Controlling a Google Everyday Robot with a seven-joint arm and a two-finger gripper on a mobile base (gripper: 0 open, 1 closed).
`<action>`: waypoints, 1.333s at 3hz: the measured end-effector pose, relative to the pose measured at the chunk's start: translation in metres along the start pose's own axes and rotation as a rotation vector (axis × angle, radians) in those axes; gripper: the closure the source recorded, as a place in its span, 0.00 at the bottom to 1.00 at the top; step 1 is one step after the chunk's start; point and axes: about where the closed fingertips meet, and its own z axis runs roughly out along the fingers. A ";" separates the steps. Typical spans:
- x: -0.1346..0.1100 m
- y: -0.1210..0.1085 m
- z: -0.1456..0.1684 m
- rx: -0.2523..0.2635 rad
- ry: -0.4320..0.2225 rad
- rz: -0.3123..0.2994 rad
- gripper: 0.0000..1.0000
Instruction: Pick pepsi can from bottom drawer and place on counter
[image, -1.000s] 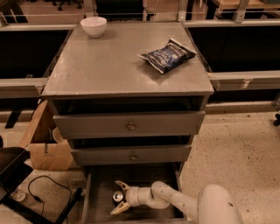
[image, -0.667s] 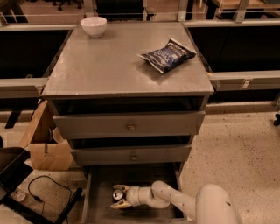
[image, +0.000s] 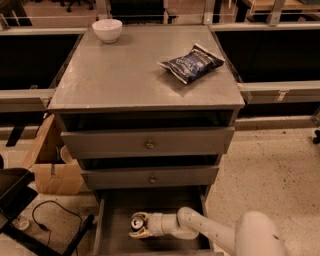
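The pepsi can (image: 137, 221), small and dark with a silver top, lies in the open bottom drawer (image: 115, 235) at the cabinet's foot. My gripper (image: 140, 226) reaches into the drawer from the right on a white arm, and its pale fingers (image: 141, 233) are closed around the can near the drawer floor. The counter (image: 125, 75) is the grey cabinet top above.
A dark-blue chip bag (image: 190, 62) lies at the counter's right rear. A white bowl (image: 107, 30) stands at its back left. Two knobbed drawers (image: 149, 145) are shut above the open one. A cardboard box (image: 52, 165) and a cable (image: 47, 215) are on the floor left.
My gripper's fingers have drawn in around the can, which has turned more upright in the drawer. The arm has shifted slightly right.
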 end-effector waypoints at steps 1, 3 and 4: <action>-0.046 -0.016 -0.085 0.082 0.017 0.032 1.00; -0.214 0.045 -0.257 0.067 -0.061 0.183 1.00; -0.299 0.036 -0.315 0.082 -0.079 0.200 1.00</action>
